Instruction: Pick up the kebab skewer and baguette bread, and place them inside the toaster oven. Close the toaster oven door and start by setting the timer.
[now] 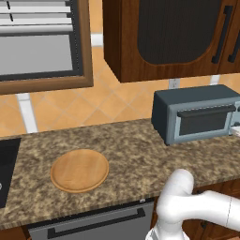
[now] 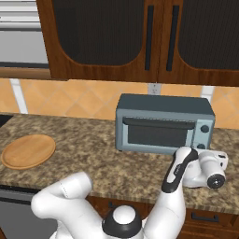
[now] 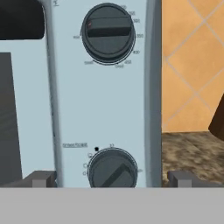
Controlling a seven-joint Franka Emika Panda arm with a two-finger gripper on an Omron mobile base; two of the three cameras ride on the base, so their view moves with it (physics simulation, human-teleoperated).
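At the bottom of the hand view the gripper stands spread around the lower knob of the toaster oven, door shut; close squarely on the knob, then turn.

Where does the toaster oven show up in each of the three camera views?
Left base view: the toaster oven sits at the right edge, on the counter under the wall cabinet.
Right base view: it stands centre-right on the counter, door shut, with the arm's wrist just in front of its right end.
Hand view: its pale control strip takes up the left and middle, one knob near the top and one at the bottom.
Shared landmark: the two round knobs on the control strip.
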